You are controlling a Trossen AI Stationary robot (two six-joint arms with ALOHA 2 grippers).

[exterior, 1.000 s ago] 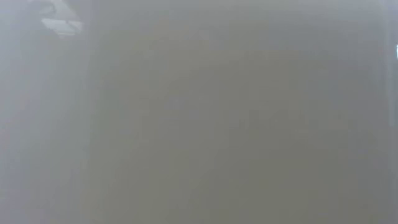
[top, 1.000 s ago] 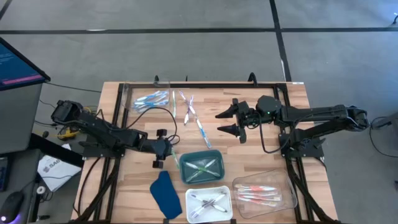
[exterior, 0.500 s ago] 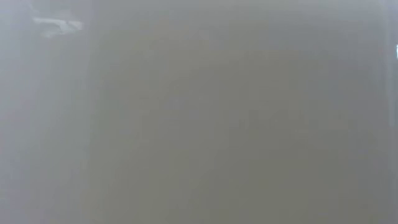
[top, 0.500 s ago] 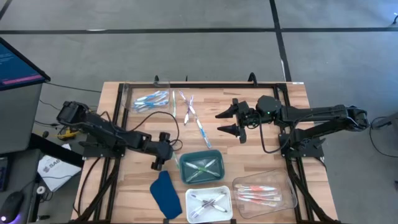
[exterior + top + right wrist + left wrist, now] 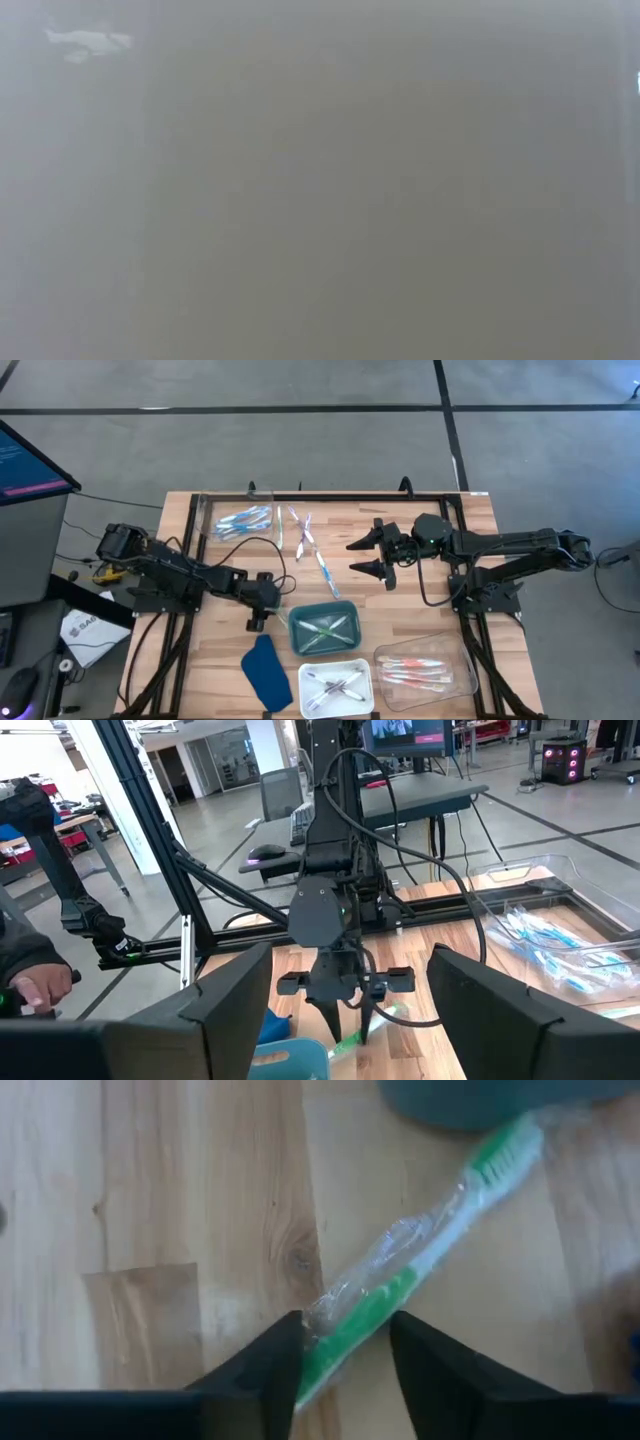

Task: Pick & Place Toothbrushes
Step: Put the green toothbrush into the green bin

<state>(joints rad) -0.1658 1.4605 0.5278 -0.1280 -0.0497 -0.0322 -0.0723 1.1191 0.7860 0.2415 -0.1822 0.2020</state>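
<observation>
The left gripper is closing around a wrapped green plastic toothbrush by its handle end; the long axis runs away from its fingers, bristles reaching the teal tray beyond. The right gripper hangs released, well apart.

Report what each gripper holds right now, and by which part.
Left gripper: its fingers straddle the handle end of a clear-wrapped green toothbrush, bristle end by the teal tray; a firm grip cannot be told. Right gripper: open, holds nothing.
</observation>
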